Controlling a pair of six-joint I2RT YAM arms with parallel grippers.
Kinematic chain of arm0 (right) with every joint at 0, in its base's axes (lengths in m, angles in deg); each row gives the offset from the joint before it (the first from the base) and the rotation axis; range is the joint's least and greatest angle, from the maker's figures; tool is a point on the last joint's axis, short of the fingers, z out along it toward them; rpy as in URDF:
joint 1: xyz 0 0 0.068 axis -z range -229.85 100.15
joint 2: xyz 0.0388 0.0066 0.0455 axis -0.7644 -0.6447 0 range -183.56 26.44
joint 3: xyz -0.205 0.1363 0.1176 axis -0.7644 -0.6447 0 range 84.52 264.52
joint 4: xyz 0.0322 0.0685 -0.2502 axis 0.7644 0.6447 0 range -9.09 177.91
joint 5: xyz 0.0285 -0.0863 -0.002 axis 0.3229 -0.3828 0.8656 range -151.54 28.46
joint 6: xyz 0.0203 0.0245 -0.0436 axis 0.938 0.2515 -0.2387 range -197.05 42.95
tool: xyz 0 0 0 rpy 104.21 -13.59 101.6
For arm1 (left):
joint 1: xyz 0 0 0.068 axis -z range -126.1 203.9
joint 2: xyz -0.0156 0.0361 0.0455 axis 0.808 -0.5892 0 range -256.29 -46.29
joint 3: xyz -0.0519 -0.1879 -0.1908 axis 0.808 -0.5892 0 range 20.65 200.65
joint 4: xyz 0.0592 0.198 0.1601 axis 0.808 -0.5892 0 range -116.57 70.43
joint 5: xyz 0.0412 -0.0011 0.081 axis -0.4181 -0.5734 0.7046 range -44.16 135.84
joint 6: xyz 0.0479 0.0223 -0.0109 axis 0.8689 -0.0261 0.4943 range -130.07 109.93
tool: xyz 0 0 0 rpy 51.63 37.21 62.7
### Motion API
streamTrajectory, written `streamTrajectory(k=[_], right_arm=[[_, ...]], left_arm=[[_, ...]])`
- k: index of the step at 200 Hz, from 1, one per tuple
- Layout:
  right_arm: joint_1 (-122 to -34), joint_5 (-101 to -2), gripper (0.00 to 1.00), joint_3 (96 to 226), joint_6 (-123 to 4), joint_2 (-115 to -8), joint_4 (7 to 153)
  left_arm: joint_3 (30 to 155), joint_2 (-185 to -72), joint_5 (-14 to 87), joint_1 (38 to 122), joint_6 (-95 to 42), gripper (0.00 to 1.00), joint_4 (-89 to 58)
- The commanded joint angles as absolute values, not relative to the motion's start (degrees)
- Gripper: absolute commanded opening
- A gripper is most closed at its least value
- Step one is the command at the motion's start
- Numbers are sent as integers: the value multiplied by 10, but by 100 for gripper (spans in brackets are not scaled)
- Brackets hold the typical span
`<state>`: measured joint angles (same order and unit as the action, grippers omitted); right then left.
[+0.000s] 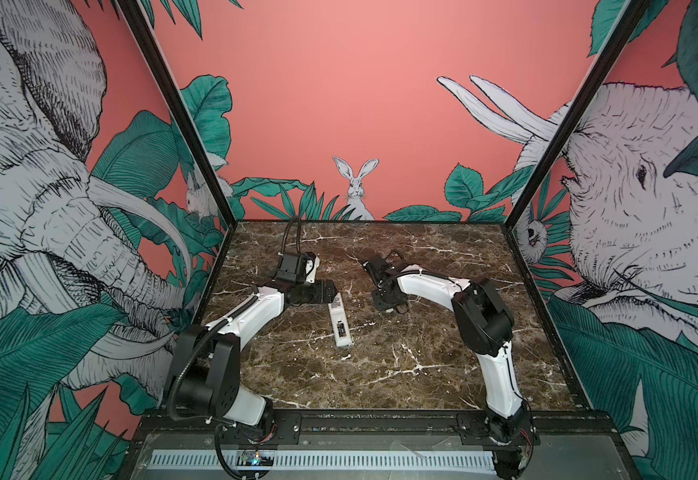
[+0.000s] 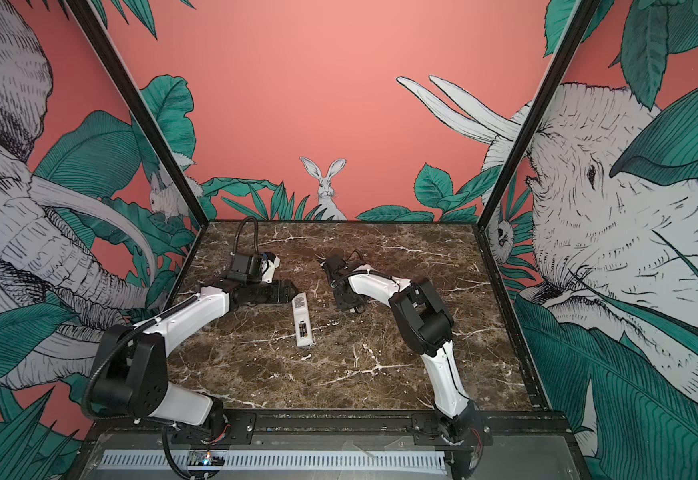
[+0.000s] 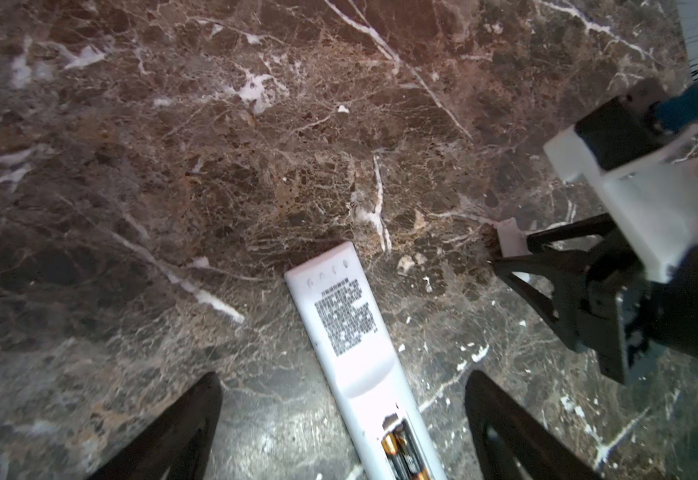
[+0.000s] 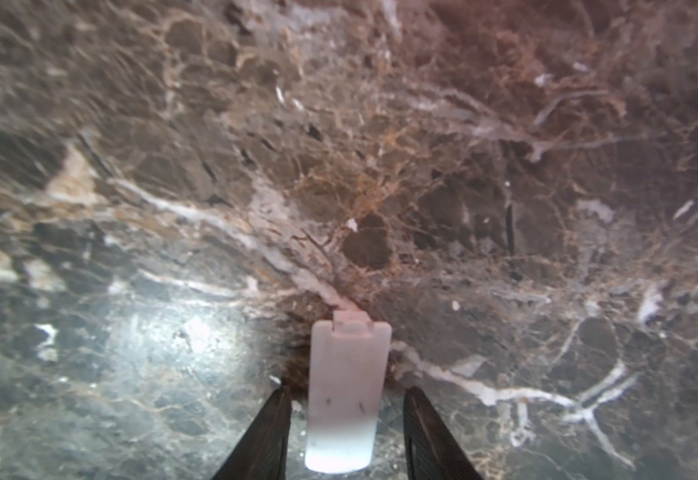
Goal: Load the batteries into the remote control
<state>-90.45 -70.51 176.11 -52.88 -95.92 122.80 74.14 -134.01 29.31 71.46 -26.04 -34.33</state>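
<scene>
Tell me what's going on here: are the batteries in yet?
The batteries sit in the open compartment of the remote control, which lies face down on the marble table. The left gripper hangs open astride the remote, not touching it. The right gripper has its jaws either side of the loose white battery cover on the table, with gaps both sides, so nothing is gripped.

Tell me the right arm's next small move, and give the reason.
Probably close the right tool on the white battery cover: it lies flat on the marble table between the open jaws, ungripped. The batteries sit in the open compartment of the remote control, so the cover likely goes on next.
</scene>
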Motion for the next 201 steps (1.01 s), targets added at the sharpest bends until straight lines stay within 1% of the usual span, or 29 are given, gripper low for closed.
streamTrajectory(k=[1,33,50,72,93,98,102,108,166,201], right_arm=[[-905,-730,41,1768,-547,-981,1266],[-905,-725,34,1767,-561,-979,1263],[-903,-715,35,1765,-563,-980,1253],[-899,-703,39,1769,-562,-987,1252],[-894,-692,39,1769,-566,-991,1244],[-893,-690,38,1769,-568,-991,1243],[-893,-691,38,1770,-569,-992,1245],[-893,-689,37,1769,-571,-992,1243],[-894,-663,34,1777,-599,-999,1224],[-895,-646,25,1778,-626,-999,1212]], left_arm=[[766,-1383,287,712,-248,92,-287],[797,-1448,257,712,-231,92,-254],[814,-1471,245,712,-228,92,-245],[830,-1495,230,713,-228,92,-244],[834,-1508,218,712,-229,93,-242],[832,-1509,213,712,-230,93,-239],[831,-1509,209,712,-231,99,-238],[828,-1509,206,712,-232,99,-239],[764,-1477,183,713,-246,99,-214],[734,-1452,164,714,-244,99,-213]])
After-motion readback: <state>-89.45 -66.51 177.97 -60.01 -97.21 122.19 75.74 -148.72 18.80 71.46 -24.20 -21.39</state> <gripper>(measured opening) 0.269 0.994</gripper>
